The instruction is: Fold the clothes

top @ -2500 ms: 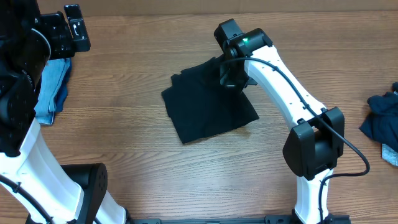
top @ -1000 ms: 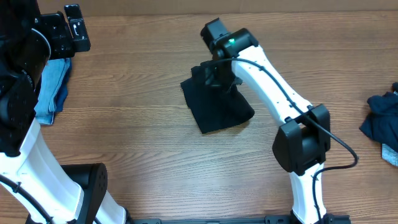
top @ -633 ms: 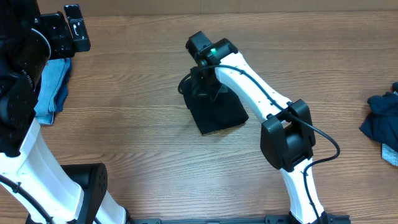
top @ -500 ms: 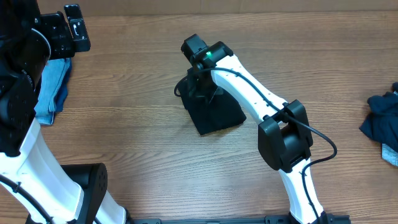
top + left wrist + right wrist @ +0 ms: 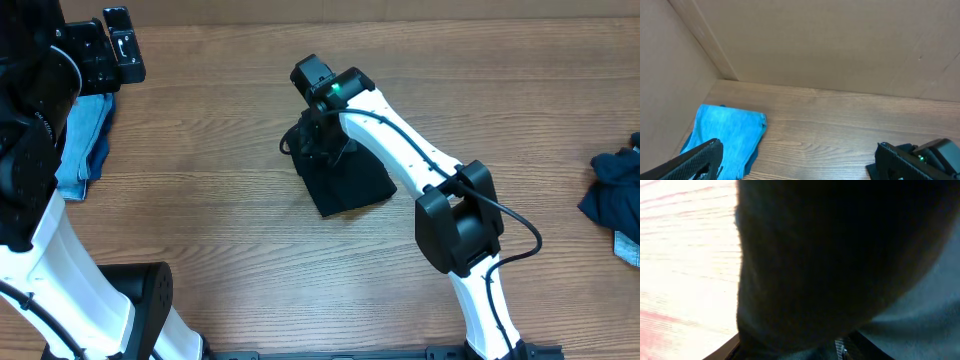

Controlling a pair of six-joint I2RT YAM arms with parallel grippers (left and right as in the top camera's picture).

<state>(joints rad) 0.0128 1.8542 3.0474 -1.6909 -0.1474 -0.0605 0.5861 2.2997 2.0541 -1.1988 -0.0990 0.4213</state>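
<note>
Overhead, our right gripper [image 5: 316, 140] sits on the black T-shirt [image 5: 352, 185] mid-frame; we cannot tell its grip. Our left gripper [image 5: 118, 45], upper left, gapes empty.

This is a robotics lab bench: a wood-grain table [image 5: 200, 230] walled by plain brown boards [image 5: 815, 45] straight ahead and to the left of the left gripper's [image 5: 797, 150] wide-spread jaws, with the white left arm [image 5: 45, 260] and right arm [image 5: 400, 130], black cable [image 5: 538, 232] trailing, mounted behind them.
</note>
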